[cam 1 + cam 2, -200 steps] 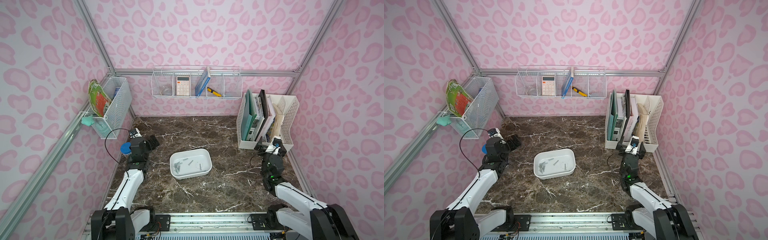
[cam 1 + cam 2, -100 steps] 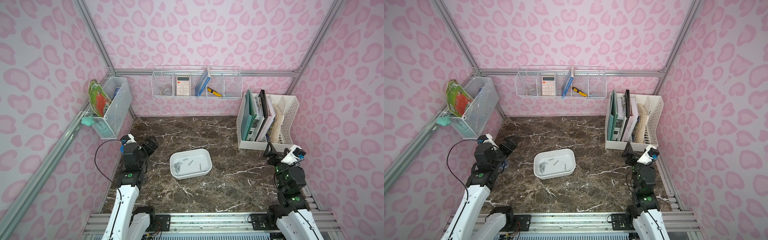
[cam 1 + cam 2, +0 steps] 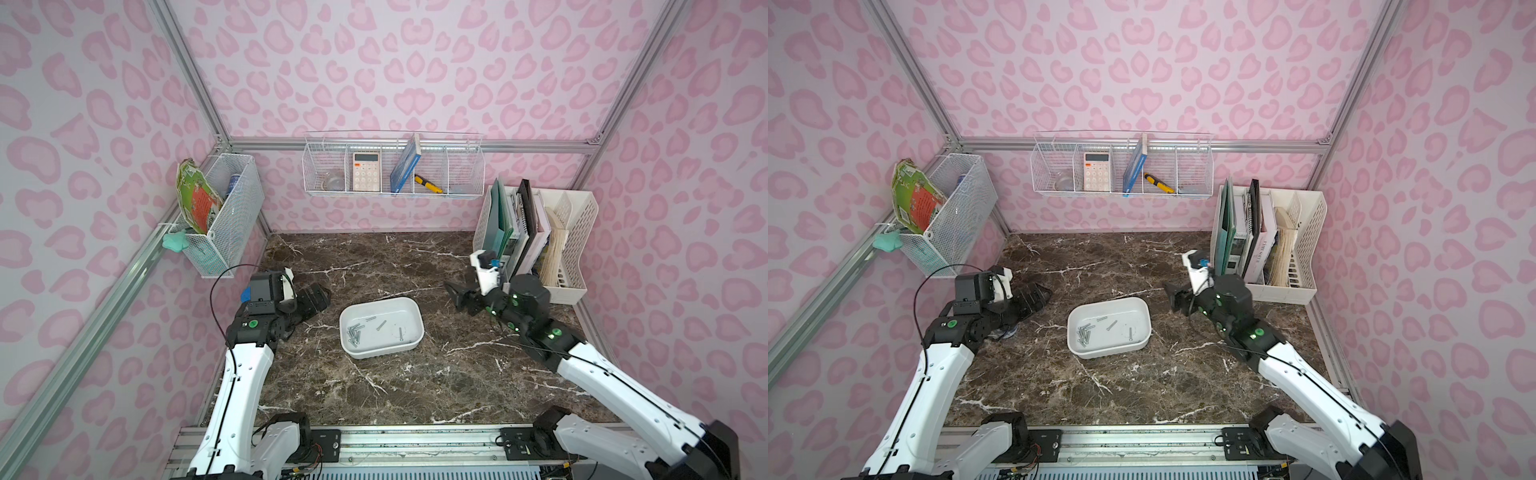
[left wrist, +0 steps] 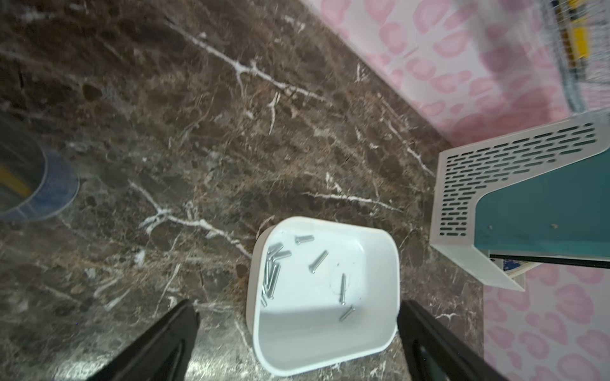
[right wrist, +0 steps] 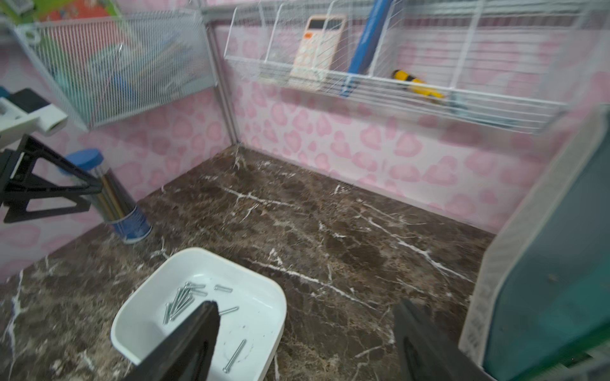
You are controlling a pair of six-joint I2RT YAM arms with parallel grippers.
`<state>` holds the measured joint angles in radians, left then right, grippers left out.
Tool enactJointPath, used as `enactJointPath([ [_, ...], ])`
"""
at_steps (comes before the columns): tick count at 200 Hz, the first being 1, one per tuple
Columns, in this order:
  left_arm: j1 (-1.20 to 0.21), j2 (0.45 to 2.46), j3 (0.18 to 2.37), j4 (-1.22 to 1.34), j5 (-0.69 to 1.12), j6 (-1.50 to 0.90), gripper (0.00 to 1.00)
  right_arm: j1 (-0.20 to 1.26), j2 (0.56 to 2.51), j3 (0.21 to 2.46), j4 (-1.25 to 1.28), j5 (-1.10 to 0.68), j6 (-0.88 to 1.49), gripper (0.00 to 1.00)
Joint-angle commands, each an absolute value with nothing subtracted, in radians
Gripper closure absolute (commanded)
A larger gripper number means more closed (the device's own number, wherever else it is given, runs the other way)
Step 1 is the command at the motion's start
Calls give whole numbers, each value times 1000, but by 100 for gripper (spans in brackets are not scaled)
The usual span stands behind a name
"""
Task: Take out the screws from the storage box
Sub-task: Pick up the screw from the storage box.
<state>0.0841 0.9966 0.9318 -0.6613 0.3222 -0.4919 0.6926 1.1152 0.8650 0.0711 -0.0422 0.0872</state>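
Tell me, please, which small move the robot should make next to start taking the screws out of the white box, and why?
Probably bring the right gripper over the storage box and down toward the screws. That gripper's jaws are open and empty, no screw is out yet, and that arm is already swinging toward the box.

Bright, even light all round; top views sharp, wrist views partly smeared.
Both top views are crisp, with wide-angle bending of the frame rails (image 3: 192, 77) toward the edges. A soft shadow falls inside the tray (image 4: 313, 336) along one wall, and there is dull sheen on the marble tabletop (image 4: 82, 356). Left wrist view blurs badly at the wire basket (image 4: 584, 43). Right wrist view smears the file organizer (image 5: 495, 264) and mesh basket (image 5: 125, 66); the screws (image 5: 185, 297) are legible.
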Motion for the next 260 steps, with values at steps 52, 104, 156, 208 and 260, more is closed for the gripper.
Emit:
enactJointPath([
  [52, 73, 1059, 874, -690, 453, -521, 5, 844, 1691, 1227, -110, -149, -118, 43],
  [104, 52, 1101, 887, -732, 412, -526, 7, 870, 1927, 1399, -124, -175, -155, 55],
  [156, 19, 1136, 904, -770, 369, -527, 7, 877, 2066, 1500, -147, -175, -181, 59],
  [208, 6, 1182, 923, -799, 370, -526, 7, 881, 2138, 1548, -168, -188, -198, 60],
  [260, -2, 1191, 925, -804, 362, -526, 7, 898, 2177, 1560, -171, -165, -218, 59],
])
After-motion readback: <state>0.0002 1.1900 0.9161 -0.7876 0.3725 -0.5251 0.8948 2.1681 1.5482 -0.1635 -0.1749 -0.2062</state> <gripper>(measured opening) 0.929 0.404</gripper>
